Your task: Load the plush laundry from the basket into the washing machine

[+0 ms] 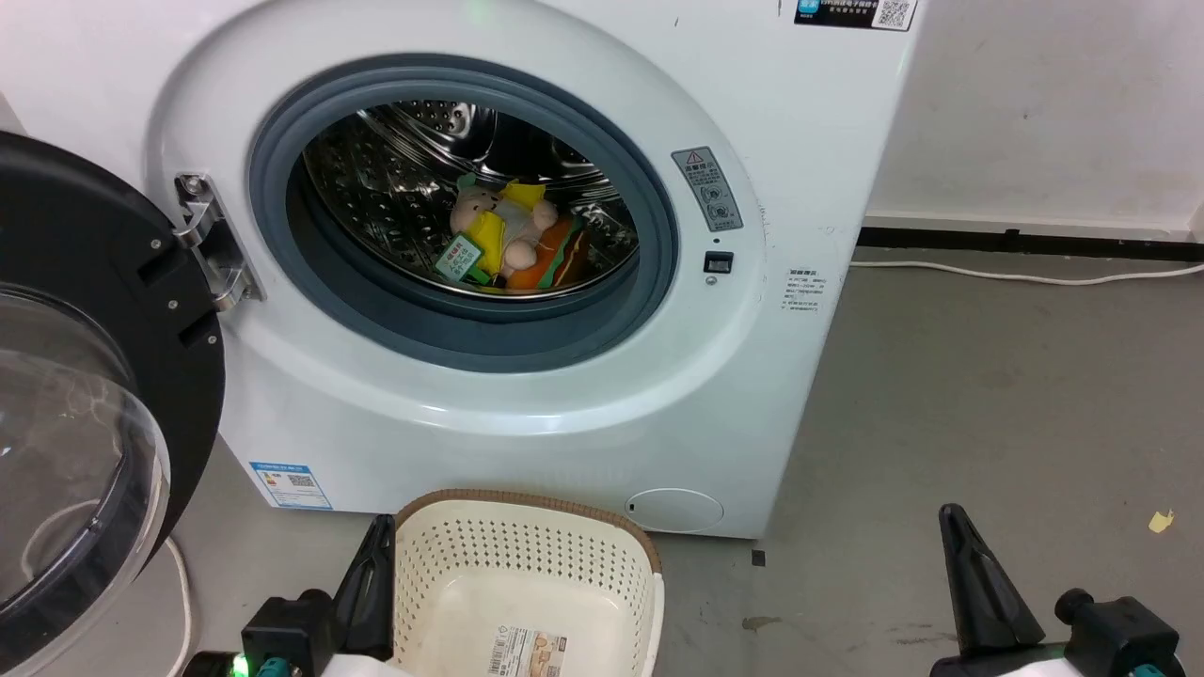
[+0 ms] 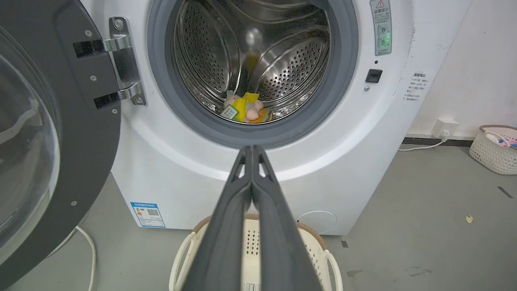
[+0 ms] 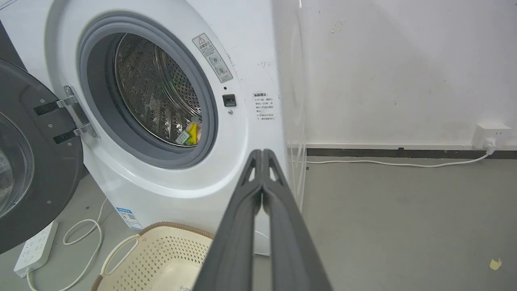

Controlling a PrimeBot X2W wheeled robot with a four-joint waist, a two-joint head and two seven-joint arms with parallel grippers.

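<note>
Left fingers [image 2: 228, 226], right fingers [image 3: 242, 226] together, empty.

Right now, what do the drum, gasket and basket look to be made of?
Drum: perforated metal, probably stainless steel, judging by its mirror-like reflections. Gasket: matte grey, likely rubber. Basket: cream moulded plastic by the look, with punched holes and a brown woven-look rim.

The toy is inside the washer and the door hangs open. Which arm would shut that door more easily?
Probably the left. The open door hangs on the robot's left, on the same side as the left gripper. The right gripper sits across the basket, farther from it.
</note>
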